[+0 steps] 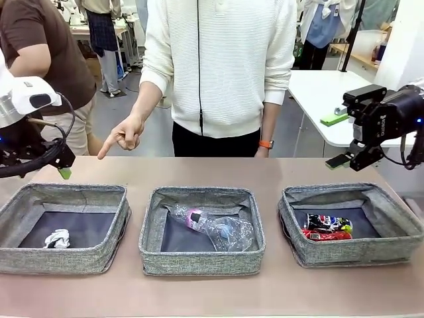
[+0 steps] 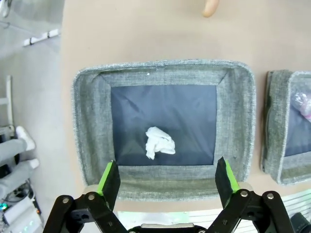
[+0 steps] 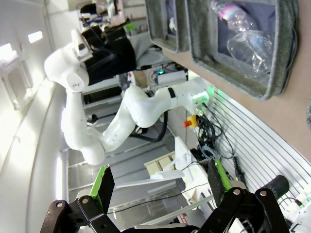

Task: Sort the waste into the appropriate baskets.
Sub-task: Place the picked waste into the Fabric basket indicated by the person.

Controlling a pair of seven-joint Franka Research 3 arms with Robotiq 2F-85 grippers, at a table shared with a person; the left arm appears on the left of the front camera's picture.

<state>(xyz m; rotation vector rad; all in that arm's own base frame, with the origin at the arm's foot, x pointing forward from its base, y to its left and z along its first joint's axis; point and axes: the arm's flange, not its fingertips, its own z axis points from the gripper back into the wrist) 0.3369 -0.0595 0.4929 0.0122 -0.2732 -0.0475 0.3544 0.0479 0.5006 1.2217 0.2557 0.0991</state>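
While my left gripper (image 2: 167, 180) hangs above the left grey woven-fabric basket (image 2: 92, 145) with its 2 green-padded fingers spread wide and nothing between them, the crumpled white paper ball (image 2: 158, 142) lies on the dark lining below, a little toward the near wall. My right gripper (image 1: 350, 140) is also wide open and empty, held high over the far right corner of the brown table (image 1: 212, 291). I judge the sorting nearly finished: no waste lies on the table. The clear plastic bottle with pink label (image 1: 199, 218) rests in the middle basket (image 1: 154, 255) beside the crushed clear bottle (image 1: 232, 233); its long axis runs diagonally, from the far left toward the near right, but I cannot tell which end has the cap. In the right basket (image 1: 397, 248) the dark multicoloured can (image 1: 329, 222) and the red can (image 1: 324, 235) lie on their sides, touching, with long axes about left to right. To do this step well, I should lift straight up, keep the fingers clear of the soft rim, and stay away from the person's pointing hand (image 1: 122, 137) beyond the left basket.
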